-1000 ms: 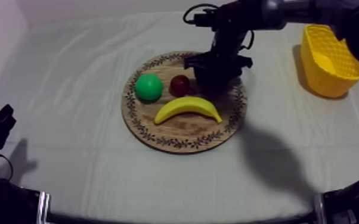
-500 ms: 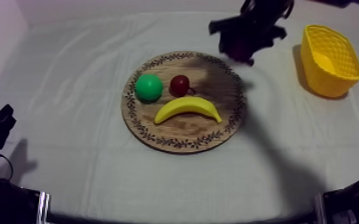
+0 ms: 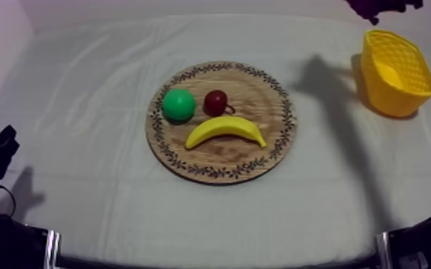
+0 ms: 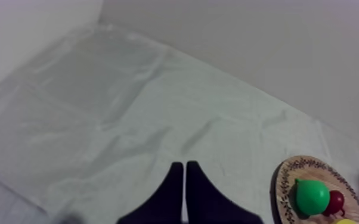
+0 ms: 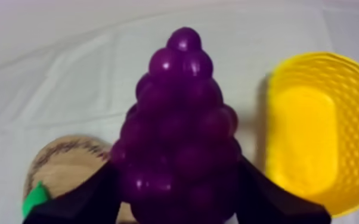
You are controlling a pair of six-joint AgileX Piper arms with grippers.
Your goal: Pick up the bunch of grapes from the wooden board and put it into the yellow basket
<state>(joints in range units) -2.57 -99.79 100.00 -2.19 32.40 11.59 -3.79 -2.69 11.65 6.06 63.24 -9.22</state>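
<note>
Right gripper [image 5: 179, 205] clamped the wide end of the bunch of grapes [image 5: 182, 119], long axis running straight out from its jaws, narrow tip pointing away, near the yellow basket [image 5: 322, 131]. In the top view the bunch was cut off at the upper right frame edge. Left gripper [image 4: 185, 179] had its jaws pressed together, empty.

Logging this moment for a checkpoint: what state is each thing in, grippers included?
yellow basket: upright, empty
wooden board: lying flat, three fruits on it
banana: lying on the wooden board
pear: lying on the wooden board
small red fruit: lying on the wooden board
bunch of grapes: held in the air near the yellow basket, not in it
right gripper: shut on the bunch of grapes
left gripper: shut on nothing
</note>
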